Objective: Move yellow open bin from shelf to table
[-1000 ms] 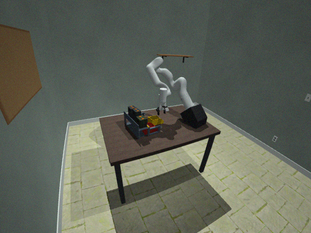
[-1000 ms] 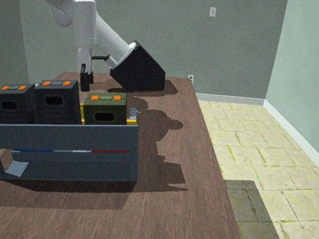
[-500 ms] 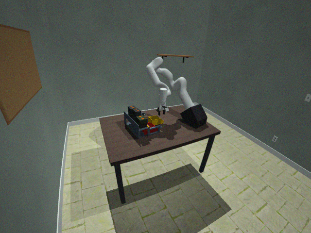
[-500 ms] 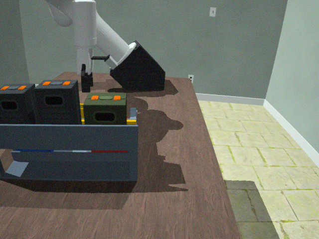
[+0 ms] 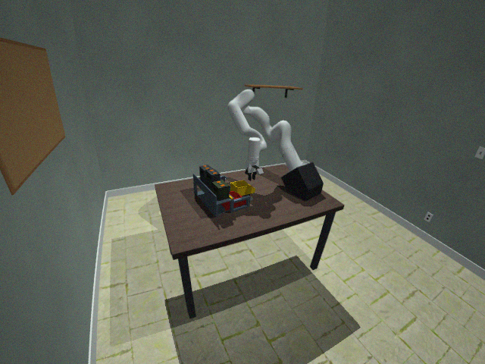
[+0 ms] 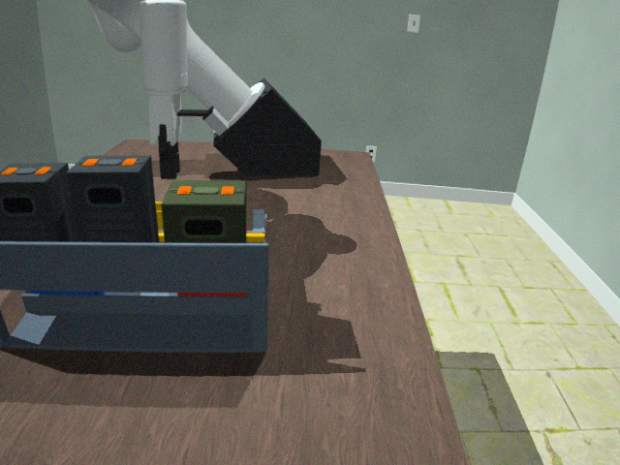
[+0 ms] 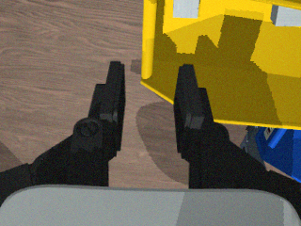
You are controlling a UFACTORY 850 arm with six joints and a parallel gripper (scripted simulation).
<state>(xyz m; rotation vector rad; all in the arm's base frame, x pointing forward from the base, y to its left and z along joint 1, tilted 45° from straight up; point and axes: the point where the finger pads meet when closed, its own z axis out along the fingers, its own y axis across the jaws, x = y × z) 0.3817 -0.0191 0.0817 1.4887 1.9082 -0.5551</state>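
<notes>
The yellow open bin [image 5: 242, 188] sits on the upper level of the dark blue shelf [image 5: 213, 196], at the end nearest the arm. In the exterior view only yellow slivers [image 6: 159, 220] show behind the green bin. My gripper [image 5: 252, 174] points down just beyond the bin's outer end, above the table; it also shows in the exterior view [image 6: 169, 168]. Its fingers stand narrowed but apart, straddling the line of the bin's near wall corner, with nothing gripped.
A green closed bin [image 6: 204, 210] and two dark bins [image 6: 109, 198] stand on the shelf's upper level. A red bin [image 5: 239, 202] and a blue bin [image 7: 278, 151] sit on the lower level. The black robot base [image 6: 270, 135] stands behind the gripper.
</notes>
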